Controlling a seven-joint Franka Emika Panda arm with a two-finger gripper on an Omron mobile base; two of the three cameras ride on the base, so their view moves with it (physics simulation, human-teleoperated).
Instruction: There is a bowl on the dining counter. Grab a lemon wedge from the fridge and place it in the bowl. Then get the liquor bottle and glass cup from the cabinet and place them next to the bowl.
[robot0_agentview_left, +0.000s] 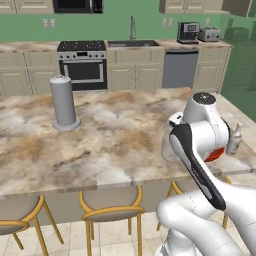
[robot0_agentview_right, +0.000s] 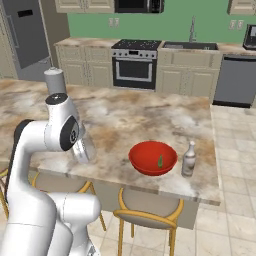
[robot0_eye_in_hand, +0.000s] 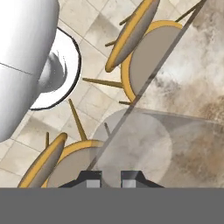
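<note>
The tool (robot0_eye_in_hand: 111, 178) has its two dark tips close together, pinching the clear glass cup (robot0_eye_in_hand: 135, 146), which lies across the hand view and straddles the near edge of the worktop (robot0_agentview_left: 100, 135): part of it is over the stone, part over the stools (robot0_eye_in_hand: 140, 52) and tiled floor (robot0_eye_in_hand: 87, 26) below. In the right base view the glass cup (robot0_agentview_right: 84, 149) hangs low beside the arm's wrist, close to the near edge of the stone.

The red bowl (robot0_agentview_right: 145, 162) sits near that same front edge, toward the right end of the worktop, with the small yellow-green lemon wedge (robot0_agentview_right: 160, 161) inside it. The bottle (robot0_agentview_right: 189, 159) stands upright just beside the bowl on its right, not far from the right-hand edge. In the left base view the bowl (robot0_agentview_left: 216, 154) is mostly hidden behind the arm, and the bottle (robot0_agentview_left: 234, 139) shows past it.

A tall grey cylinder (robot0_agentview_left: 64, 102) stands well apart to the left. Between it and the bowl the stone is a broad open stretch. The fridge (robot0_agentview_right: 27, 35) stands at the far left.
</note>
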